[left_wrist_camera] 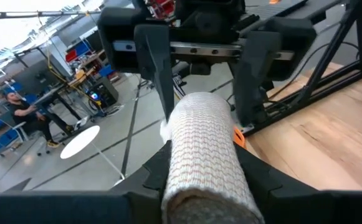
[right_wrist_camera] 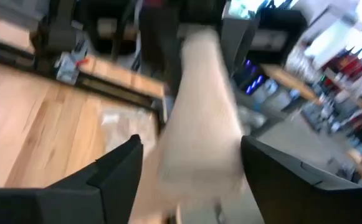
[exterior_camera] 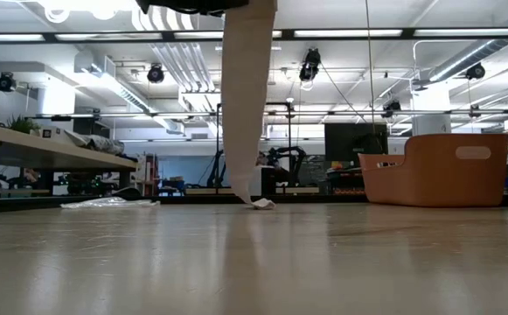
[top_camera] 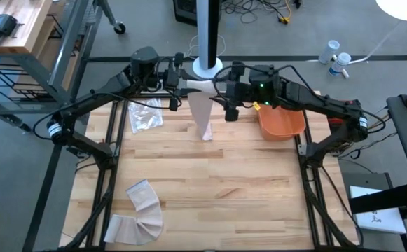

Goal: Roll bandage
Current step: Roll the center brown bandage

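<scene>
I've got the left claw [top_camera: 177,85] clamped on the bandage roll [left_wrist_camera: 204,155] over the desk's far edge; right claw [top_camera: 221,89] spread around it, strip [top_camera: 203,112] dangling.

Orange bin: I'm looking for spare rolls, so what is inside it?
In the high view the orange bin shows only bare orange floor; the right arm covers its far edge, so that part stays unseen.

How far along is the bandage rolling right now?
Partly done. A rolled section of the bandage is already wound and sits in the left end effector, raised at the back of the table. The right end effector faces it, fingers open around the roll. Left to do: a long tail hangs down, its end touching the table. Another bandage lies unrolled near the front.
</scene>
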{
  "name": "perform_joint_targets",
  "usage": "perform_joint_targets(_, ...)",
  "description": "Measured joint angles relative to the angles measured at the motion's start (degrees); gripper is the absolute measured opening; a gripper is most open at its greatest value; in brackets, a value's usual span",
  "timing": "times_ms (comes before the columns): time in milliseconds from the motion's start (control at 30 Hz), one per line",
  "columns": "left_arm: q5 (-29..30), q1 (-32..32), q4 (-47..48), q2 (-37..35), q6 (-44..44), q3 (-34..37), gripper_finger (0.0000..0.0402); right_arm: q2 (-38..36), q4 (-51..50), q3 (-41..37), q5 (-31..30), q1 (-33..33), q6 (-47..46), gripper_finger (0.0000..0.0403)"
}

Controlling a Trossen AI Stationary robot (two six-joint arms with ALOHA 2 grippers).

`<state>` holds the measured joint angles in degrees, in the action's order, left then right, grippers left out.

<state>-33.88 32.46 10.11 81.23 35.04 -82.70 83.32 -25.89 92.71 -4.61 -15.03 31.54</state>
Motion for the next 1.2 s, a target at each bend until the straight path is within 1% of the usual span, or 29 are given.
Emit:
perform_joint_targets(200, 0.34, 0.00, 1.65, -1.39, 0.54, 0.01, 0.0101, -1.32, -4.54, -0.06, -0.15, 0.05, -2.00, 0.0200)
perform_joint_targets(333, 0.50, 0.05, 2.81, -1.50, 0.64, 0.00, 0.0099, -2.48, -4.07, -0.02, -0.11, 0.16, -0.68, 0.0172)
perform_joint_targets(433, 1.37, 0.05, 3.39, -1.50, 0.81, 0.00, 0.0107, -3.24, -3.66, 1.04, -0.12, 0.11, -0.48, 0.0155)
perform_joint_targets(533, 1.79, 0.05, 3.51, -1.57, 1.21, 0.00, 0.0108, -3.40, 0.05, 1.57, 0.13, 0.11, -0.39, 0.0144)
perform_joint_targets(600, 1.82, 0.00, 3.60, -1.57, 1.59, 0.00, 0.0106, -3.29, 2.53, 1.31, 1.61, 0.11, -0.08, 0.0143)
perform_joint_targets(667, 1.83, -0.04, 3.58, -1.57, 1.67, 0.00, 0.0102, -2.15, 5.37, 1.18, 4.40, 0.09, 0.01, 0.0149)
perform_joint_targets(733, 1.81, -0.17, 3.67, -1.57, 1.67, 0.00, 0.0101, -0.87, 5.57, 1.02, 7.43, -0.29, 0.00, 0.0159)
perform_joint_targets(833, 1.85, -0.17, 3.87, -1.57, 1.40, 0.00, 0.0105, 1.50, 8.66, 1.01, 11.46, -0.67, -1.76, 0.0179)
perform_joint_targets(1033, 1.50, -0.28, 4.32, -2.06, 1.29, 0.00, 0.0100, 2.88, 10.36, 0.98, 11.50, -1.20, -2.39, 0.0210)
perform_joint_targets(1100, 1.05, -0.30, 4.27, -2.46, 0.74, 0.00, 0.0098, 3.11, 10.26, 0.87, 10.49, -1.25, -2.32, 0.0214)
perform_joint_targets(1200, 0.47, -0.35, 4.54, -3.02, 0.28, 0.00, 0.0103, 3.11, 10.20, 0.18, 10.52, -1.27, -1.97, 0.0211)
